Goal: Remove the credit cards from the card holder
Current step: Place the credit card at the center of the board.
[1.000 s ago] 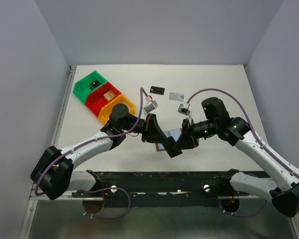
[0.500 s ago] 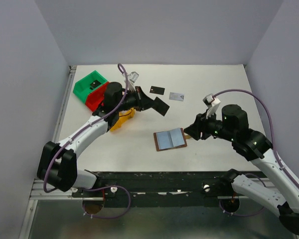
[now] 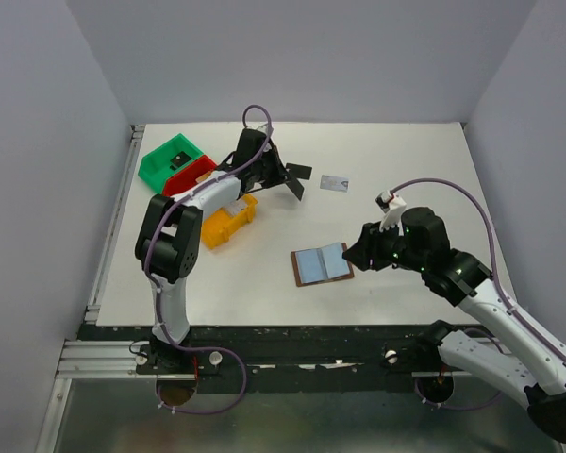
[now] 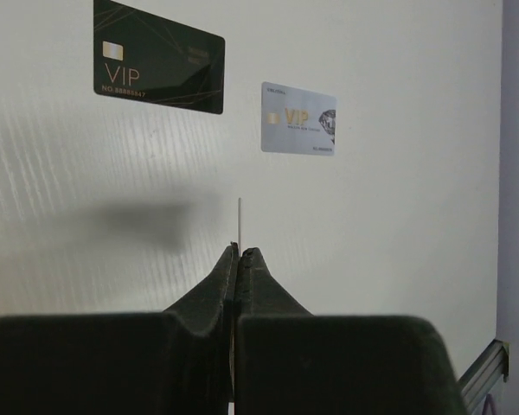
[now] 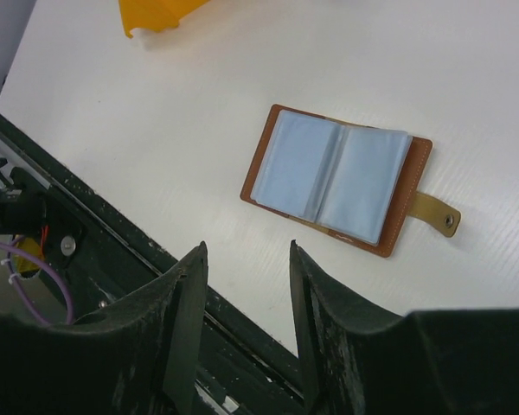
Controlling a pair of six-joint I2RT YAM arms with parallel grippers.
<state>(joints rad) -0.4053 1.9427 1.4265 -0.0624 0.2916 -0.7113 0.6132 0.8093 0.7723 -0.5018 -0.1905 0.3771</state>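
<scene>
Left gripper (image 4: 239, 259) swung to the far side, jaws pinching a black card (image 3: 295, 188). Right gripper (image 5: 246, 259), jaws spread, pulled back right of the open card holder (image 3: 323, 264).

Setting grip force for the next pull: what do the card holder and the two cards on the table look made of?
Card holder: probably leather or imitation, matte tan, stitched edge; blue-grey pockets look like soft plastic or fabric. Black card: likely stiff plastic, faint sheen, gold print. Silver card: likely plastic, satin metallic face.
</scene>
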